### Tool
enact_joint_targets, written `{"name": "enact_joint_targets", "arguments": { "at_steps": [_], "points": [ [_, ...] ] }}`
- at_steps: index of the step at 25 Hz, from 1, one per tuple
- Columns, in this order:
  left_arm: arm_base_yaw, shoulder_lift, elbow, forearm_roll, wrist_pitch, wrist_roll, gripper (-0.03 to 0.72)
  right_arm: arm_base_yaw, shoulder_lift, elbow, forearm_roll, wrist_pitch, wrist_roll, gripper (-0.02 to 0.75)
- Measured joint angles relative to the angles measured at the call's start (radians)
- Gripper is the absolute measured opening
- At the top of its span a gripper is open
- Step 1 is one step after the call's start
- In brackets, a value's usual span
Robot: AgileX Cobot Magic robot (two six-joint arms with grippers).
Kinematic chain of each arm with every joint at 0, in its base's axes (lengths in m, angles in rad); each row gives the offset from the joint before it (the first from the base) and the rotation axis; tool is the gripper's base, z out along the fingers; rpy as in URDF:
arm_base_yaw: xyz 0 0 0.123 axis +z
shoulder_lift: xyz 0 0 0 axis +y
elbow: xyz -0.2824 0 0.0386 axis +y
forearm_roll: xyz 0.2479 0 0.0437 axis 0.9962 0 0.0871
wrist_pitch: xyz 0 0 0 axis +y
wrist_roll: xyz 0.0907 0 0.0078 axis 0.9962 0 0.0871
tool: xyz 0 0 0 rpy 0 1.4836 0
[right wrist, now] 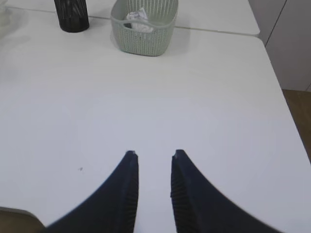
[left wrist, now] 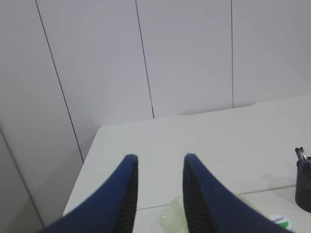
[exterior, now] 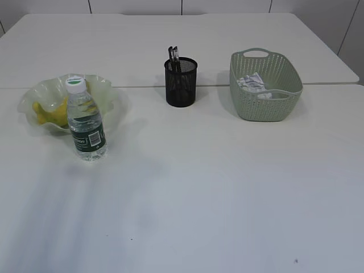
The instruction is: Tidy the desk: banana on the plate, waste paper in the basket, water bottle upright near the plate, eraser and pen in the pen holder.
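Note:
The yellow banana [exterior: 46, 114] lies in the wavy translucent plate [exterior: 105, 86] at the left. Right in front of the plate the water bottle [exterior: 86, 119] stands upright. A black mesh pen holder [exterior: 181, 82] in the middle holds dark pens [exterior: 173, 56]; the eraser is hidden. Crumpled waste paper [exterior: 251, 83] rests inside the pale green basket [exterior: 273, 108]. Neither arm shows in the exterior view. My left gripper [left wrist: 160, 158] hangs open and empty high above the table, short of the plate. Over bare table my right gripper [right wrist: 153, 154] is open, nothing between its fingers.
Two white tables meet at a seam [exterior: 136, 87] behind the plate. The right wrist view shows the table's right edge [right wrist: 286, 111] with floor beyond, plus the basket [right wrist: 143, 30] and pen holder [right wrist: 72, 14] far ahead. A panelled wall [left wrist: 184, 58] stands behind.

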Motion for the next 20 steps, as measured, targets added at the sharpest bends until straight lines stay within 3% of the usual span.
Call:
{"name": "enact_joint_targets", "arguments": {
  "at_steps": [6, 20],
  "points": [
    [0.000, 0.000, 0.000, 0.002, 0.035, 0.000, 0.216, 0.000, 0.000, 0.095, 0.014, -0.014, -0.006, 0.174],
    [0.000, 0.000, 0.000, 0.009, 0.037, 0.000, 0.216, 0.000, 0.000, 0.101, 0.018, -0.033, -0.010, 0.174]
  ]
}}
